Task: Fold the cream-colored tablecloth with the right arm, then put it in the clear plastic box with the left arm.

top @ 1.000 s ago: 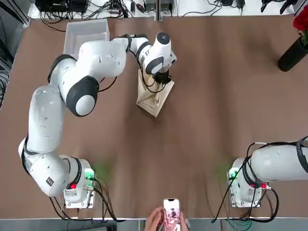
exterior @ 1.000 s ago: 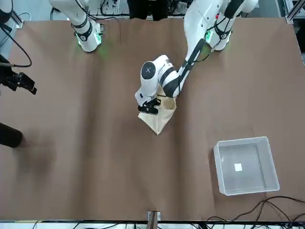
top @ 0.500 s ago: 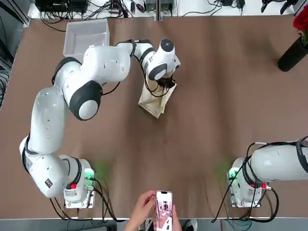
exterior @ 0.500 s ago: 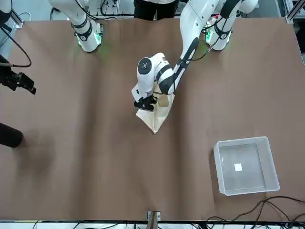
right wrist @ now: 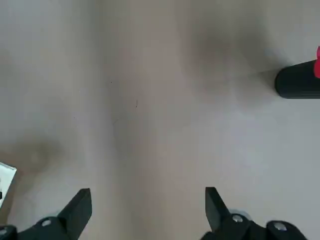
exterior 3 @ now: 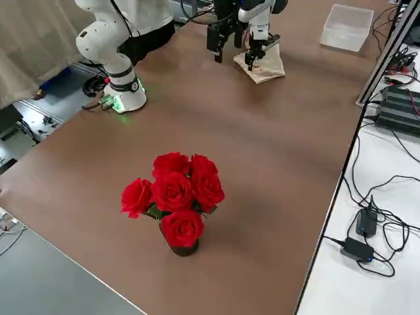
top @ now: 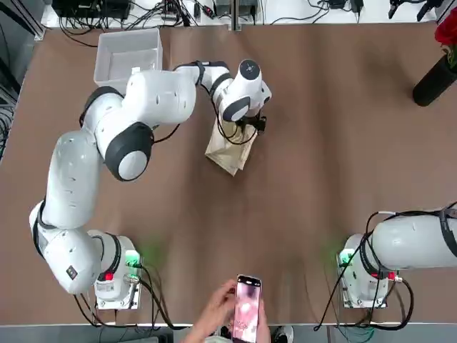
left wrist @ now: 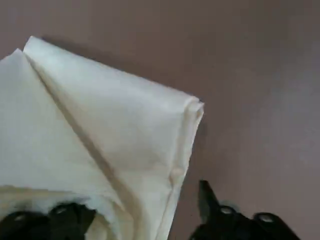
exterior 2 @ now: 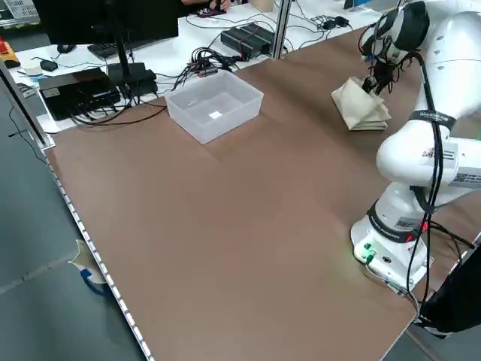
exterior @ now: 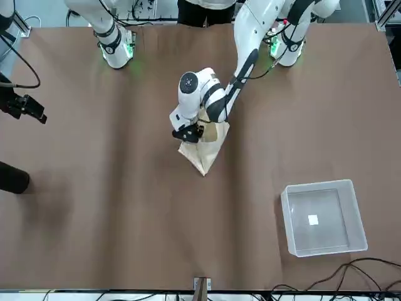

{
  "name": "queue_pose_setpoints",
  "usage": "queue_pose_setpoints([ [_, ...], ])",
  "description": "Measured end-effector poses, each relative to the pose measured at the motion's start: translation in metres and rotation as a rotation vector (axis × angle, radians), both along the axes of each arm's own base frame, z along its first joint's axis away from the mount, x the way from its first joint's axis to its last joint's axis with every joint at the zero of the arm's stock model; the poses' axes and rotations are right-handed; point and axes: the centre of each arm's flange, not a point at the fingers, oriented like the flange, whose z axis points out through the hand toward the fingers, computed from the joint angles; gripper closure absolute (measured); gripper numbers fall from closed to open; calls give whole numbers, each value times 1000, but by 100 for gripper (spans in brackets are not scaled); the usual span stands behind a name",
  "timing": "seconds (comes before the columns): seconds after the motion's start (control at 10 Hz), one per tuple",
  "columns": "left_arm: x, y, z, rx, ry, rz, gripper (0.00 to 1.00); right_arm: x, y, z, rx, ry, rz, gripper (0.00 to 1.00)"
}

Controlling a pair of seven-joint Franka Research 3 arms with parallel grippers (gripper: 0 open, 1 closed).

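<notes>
cream-colored tablecloth (top: pixel 230 148) plain pale cream; clear plastic box (exterior: pixel 323 217) translucent whitish, white label inside; table (top: pixel 321 164) brown; roses (exterior 3: pixel 173 197) red

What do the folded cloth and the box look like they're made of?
The tablecloth looks like soft matte woven fabric, likely cotton: it creases and lies in limp layers. The box looks like thin translucent plastic with a smooth finish: the label inside shows through its whitish walls.

No readable text anywhere, small white label (exterior: pixel 312 219) inside clear plastic box (exterior: pixel 359 219) shows no legible print
</notes>
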Motion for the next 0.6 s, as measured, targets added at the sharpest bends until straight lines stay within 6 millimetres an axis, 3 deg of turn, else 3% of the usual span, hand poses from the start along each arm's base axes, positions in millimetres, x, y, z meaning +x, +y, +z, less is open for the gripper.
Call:
queue_pose_setpoints([
  [0.1, -1, -4, 5, -11, -4, 1, 0, 0, 0, 0, 0, 0, 2, 0],
  [0.6, -15, -28, 30, -57, -23, 8, 0, 0, 3, 0, -1, 0, 45, 0],
])
